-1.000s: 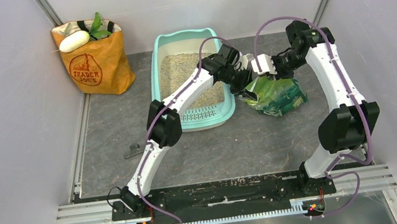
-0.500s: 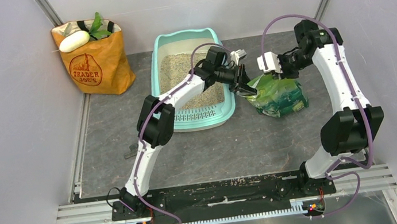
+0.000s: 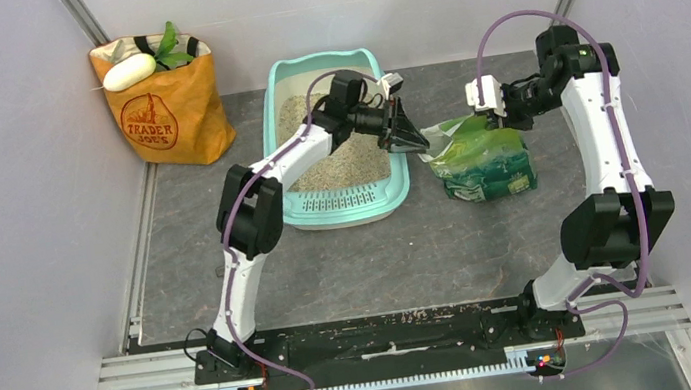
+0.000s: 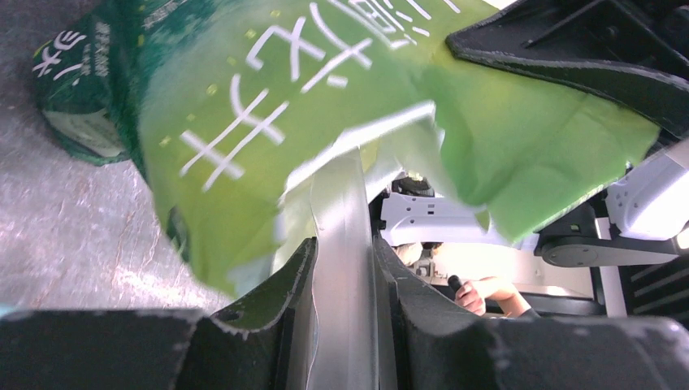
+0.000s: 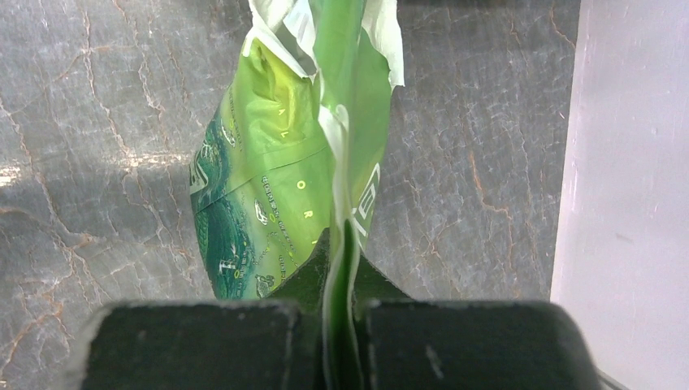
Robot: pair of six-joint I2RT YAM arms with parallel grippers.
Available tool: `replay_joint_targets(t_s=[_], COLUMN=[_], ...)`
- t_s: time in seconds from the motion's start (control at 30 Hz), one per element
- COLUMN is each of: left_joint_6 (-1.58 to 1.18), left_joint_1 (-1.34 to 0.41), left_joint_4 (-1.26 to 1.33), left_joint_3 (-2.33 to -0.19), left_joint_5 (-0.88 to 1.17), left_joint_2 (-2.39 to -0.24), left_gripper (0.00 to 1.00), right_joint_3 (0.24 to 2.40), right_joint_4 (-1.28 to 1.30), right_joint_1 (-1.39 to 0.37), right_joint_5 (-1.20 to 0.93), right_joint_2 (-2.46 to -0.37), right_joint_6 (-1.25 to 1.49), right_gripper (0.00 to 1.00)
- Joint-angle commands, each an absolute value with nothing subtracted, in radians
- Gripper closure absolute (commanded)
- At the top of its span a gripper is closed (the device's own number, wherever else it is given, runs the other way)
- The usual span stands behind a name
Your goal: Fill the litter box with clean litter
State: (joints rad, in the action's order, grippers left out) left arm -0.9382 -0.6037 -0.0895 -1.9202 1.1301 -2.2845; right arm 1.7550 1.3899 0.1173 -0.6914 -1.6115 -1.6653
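The mint-teal litter box (image 3: 270,144) stands at the back centre, with beige clean litter (image 3: 297,121) spread inside and a slotted step at its near end. My left gripper (image 3: 406,133) (image 4: 343,244) hovers over the box's right rim, shut on the pale handle of a clear plastic scoop (image 4: 341,309). The scoop's bowl is hidden by the bag's flap. The green printed bag (image 3: 483,162) (image 4: 244,106) (image 5: 276,162) stands on the floor right of the box. My right gripper (image 3: 502,110) (image 5: 343,244) is shut on the bag's top edge.
An orange paper grocery bag (image 3: 164,108) with leaves and a white item stands at the back left. A small dark object (image 3: 232,262) lies on the grey floor left of the left arm. The side wall (image 5: 626,162) is close on the right.
My left gripper has risen and moved back a little by the box's right rim. My right gripper has shifted right and back, keeping hold of the bag's edge.
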Motion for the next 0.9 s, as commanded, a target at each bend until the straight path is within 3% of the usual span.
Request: replay_joint_targets(t_s=[0.0, 0.27, 0.87], left_joint_6=[-0.948, -0.959, -1.148], left_joint_1=[-0.568, -0.501, -0.408], left_joint_4=[-0.118, -0.131, 0.179], left_joint_3=[-1.879, -1.815, -1.581], left_joint_5=[1.183, 1.197, 1.262], left_joint_2=[-2.17, -2.106, -1.956], left_gripper=[0.98, 0.98, 0.98], right_joint_3=[1.832, 1.854, 1.854], right_joint_4=[1.312, 1.306, 1.3], right_joint_1=[0.121, 0.121, 0.121], right_joint_5=[-0.766, -0.786, -0.775], right_joint_2=[-1.581, -1.583, -1.595], right_joint_6=[-1.622, -1.618, -1.623], right_gripper=[1.0, 1.0, 1.0])
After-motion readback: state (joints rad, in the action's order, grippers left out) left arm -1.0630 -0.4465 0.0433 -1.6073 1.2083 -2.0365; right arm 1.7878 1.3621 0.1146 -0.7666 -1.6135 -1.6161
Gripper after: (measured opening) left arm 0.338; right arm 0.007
